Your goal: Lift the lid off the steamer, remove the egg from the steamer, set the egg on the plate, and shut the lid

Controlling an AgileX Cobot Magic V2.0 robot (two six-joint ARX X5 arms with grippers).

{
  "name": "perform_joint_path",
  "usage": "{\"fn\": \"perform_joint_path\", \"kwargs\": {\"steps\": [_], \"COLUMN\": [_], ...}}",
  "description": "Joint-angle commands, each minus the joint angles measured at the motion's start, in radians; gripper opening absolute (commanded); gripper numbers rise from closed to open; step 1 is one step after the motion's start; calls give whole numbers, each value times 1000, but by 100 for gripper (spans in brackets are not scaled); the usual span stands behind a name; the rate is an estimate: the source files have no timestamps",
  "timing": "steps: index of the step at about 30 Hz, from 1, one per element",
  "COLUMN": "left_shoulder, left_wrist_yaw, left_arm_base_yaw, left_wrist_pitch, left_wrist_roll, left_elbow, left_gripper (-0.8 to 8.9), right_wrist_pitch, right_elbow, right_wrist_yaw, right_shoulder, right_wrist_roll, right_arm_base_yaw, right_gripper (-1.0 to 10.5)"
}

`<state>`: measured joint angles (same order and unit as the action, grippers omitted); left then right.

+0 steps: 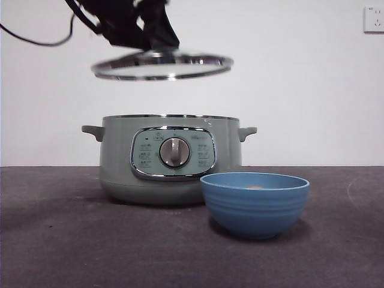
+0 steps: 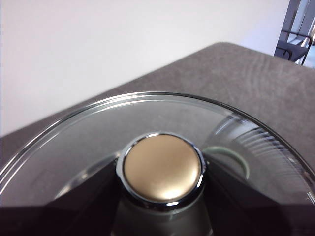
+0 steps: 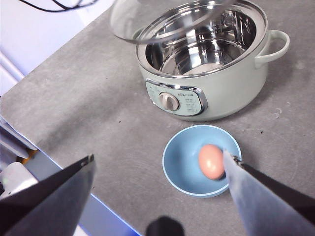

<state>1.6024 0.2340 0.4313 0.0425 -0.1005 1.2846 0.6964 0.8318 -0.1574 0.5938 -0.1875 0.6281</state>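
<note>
The clear-glass lid [image 1: 162, 65] hangs level in the air above the open sage-green steamer [image 1: 120, 162]. My left gripper [image 1: 153, 36] comes in from above and is shut on the lid's knob [image 2: 162, 167]. The blue bowl, the plate [image 1: 255, 210], stands in front of the steamer to its right, and the top of the egg [image 1: 255, 187] just shows over its rim. In the right wrist view the brown egg [image 3: 211, 161] lies inside the bowl [image 3: 179, 162]. My right gripper [image 3: 158, 155] is open and empty, high above the bowl. The steamer's steel pot [image 3: 197, 49] looks empty.
A grey table [image 1: 72, 240] carries everything. Its near edge [image 3: 74, 172] shows in the right wrist view. A black cable [image 1: 36, 41] trails at the upper left. A wall socket [image 1: 374, 19] is at the upper right.
</note>
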Motion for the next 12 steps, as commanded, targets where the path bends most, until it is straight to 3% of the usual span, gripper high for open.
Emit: {"fn": "perform_joint_path", "kwargs": {"steps": [1,12], "left_shoulder": [30,143], "left_wrist_yaw": [2,-23], "left_arm_base_yaw": [6,8], "left_wrist_pitch": [67,121], "left_wrist_roll": [3,3], "left_elbow": [6,6], "left_gripper": [-8,-8], "right_wrist_pitch": [-6,-6], "right_elbow": [-11,-11], "right_wrist_yaw": [-1,-1], "right_shoulder": [-1,-1], "right_wrist_roll": [-8,-8], "right_arm_base_yaw": [2,2], "right_gripper": [441,441]}}
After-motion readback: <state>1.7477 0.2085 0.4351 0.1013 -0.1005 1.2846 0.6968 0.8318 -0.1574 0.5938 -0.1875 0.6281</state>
